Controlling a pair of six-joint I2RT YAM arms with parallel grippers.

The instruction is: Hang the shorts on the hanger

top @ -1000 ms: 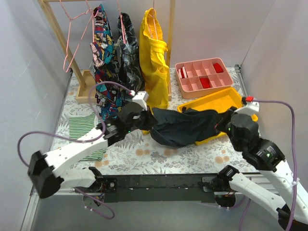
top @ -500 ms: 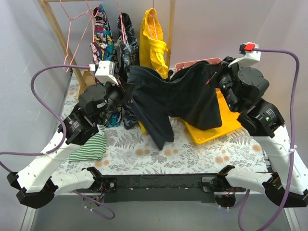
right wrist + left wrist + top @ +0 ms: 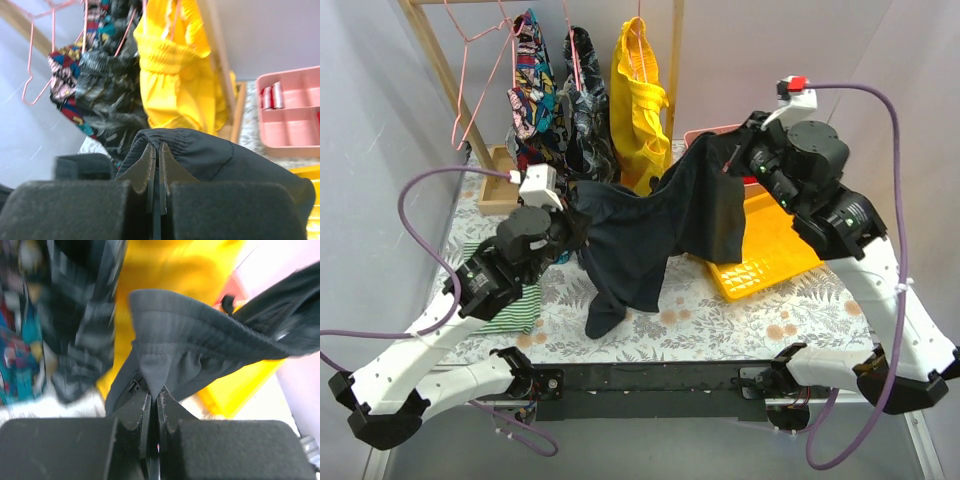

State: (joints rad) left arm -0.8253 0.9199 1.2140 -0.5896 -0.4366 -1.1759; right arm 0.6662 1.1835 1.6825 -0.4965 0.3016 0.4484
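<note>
Jaws closed on the cloth on both arms, the right fully shut and the left just short of it, each clamping the waistband of the plain dark navy cloth shorts (image 3: 660,225). The right jaws hold higher than the left jaws. The shorts hang stretched between them above the floral desk (image 3: 720,320), one leg dangling. The thin pink wire hanger (image 3: 457,125) hangs on the wooden rack (image 3: 438,60), well apart.

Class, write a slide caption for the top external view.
The left gripper and right gripper hold the shorts up between them; a bare pink hanger hangs on the rack.
</note>
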